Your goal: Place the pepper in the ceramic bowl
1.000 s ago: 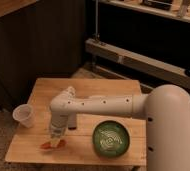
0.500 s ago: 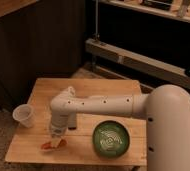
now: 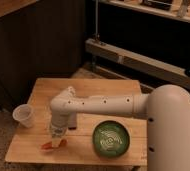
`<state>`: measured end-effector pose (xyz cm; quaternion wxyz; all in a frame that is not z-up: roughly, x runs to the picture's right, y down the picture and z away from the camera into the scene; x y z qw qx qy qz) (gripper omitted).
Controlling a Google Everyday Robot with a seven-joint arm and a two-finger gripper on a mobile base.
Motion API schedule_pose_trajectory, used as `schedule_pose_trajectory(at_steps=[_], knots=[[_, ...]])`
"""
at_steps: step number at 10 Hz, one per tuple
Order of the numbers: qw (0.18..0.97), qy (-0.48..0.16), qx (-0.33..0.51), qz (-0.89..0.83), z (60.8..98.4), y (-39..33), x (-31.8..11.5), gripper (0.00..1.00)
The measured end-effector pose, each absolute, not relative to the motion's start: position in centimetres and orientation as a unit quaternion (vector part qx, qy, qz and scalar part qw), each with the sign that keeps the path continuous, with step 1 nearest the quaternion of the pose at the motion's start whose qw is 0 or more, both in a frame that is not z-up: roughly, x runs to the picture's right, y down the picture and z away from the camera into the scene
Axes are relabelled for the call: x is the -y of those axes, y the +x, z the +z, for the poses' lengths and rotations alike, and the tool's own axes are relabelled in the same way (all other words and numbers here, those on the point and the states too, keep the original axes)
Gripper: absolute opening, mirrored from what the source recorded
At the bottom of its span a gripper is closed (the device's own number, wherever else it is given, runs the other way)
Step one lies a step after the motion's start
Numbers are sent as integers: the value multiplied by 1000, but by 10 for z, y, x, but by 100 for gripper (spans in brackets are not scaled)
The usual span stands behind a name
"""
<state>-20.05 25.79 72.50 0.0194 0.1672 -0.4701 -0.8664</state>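
Camera view: the gripper [image 3: 57,139] hangs low over the near edge of the wooden table [image 3: 104,90], pointing down at a slant from a bent wrist. The pepper [image 3: 53,145] is right at its tip, with its red-orange ends showing on either side of the tool. The gripper is down at the pepper's level and looks to be touching it. How far open the gripper is, and whether it actually has hold of the pepper, I cannot tell.

The approach from above makes sense. A thin thing lying flat is best taken from above, across its narrow width, and the tool sits over the pepper's middle so the pepper would lift evenly.

The ceramic bowl [image 3: 111,138] stands near the gripper, on the side toward the robot's big white body, at about the same depth along the table's front. It is upright and nothing lies in it, so the pepper is not yet placed. I judge the carry would be a sideways move over the rim.

A small white plastic cup [image 3: 23,115] stands on the gripper's other side, a little farther back and clear of that path.

Count: one pepper, one bowl, one cup, one gripper.
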Motion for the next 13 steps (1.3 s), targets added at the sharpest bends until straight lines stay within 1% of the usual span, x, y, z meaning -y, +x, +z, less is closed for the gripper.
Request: schedule_pose_trajectory(at_steps=[3,11,12,13], knots=[[13,167,472,-865,717,-196,-250,3],[4,166,474,-865,711,-189,-245,3],[5,166,474,-865,714,-189,-248,6],[3,167,473,-865,717,-190,-251,14]])
